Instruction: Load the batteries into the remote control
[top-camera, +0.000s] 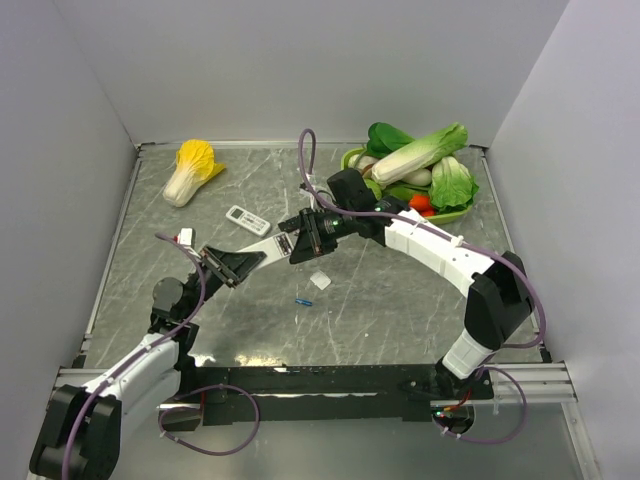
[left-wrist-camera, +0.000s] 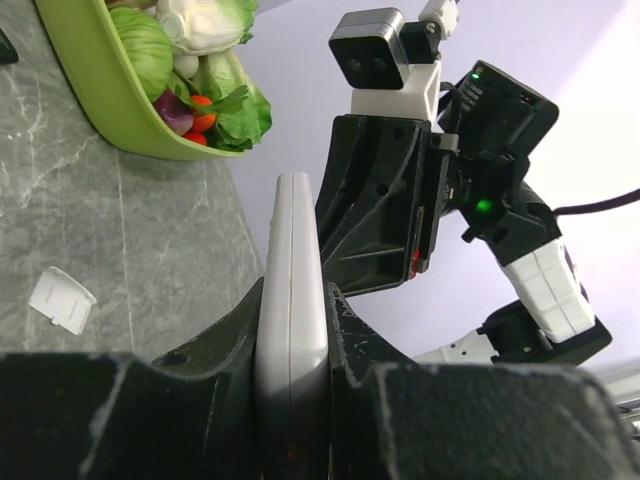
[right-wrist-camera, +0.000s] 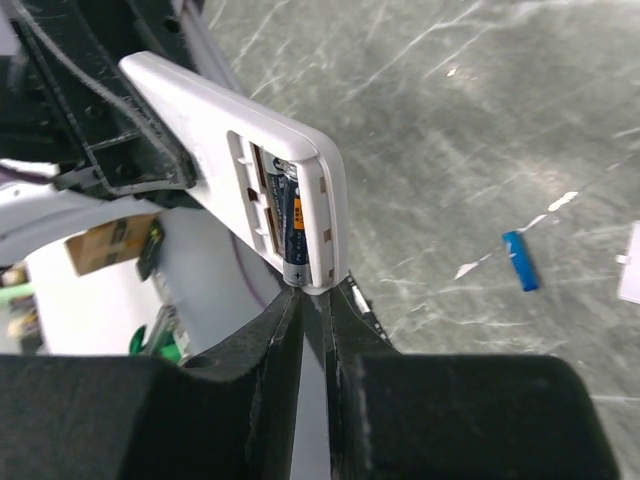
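Above the grey marble table (top-camera: 400, 320), the left gripper (left-wrist-camera: 292, 300) clamped the remote control (left-wrist-camera: 295, 230) edgewise. The right gripper (right-wrist-camera: 312, 295), nearly closed, was at the 1 battery (right-wrist-camera: 293, 225) in it. Pressing it home looked next.

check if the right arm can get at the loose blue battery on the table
Probably yes: the battery lies in the open on the table near the right gripper, nothing covering it, though that gripper is at the remote control.

Smooth matt plastic remote control (right-wrist-camera: 215, 120); coarse matt black plastic left fingers (left-wrist-camera: 190, 400); faintly glossy marble-look table (right-wrist-camera: 480, 120)
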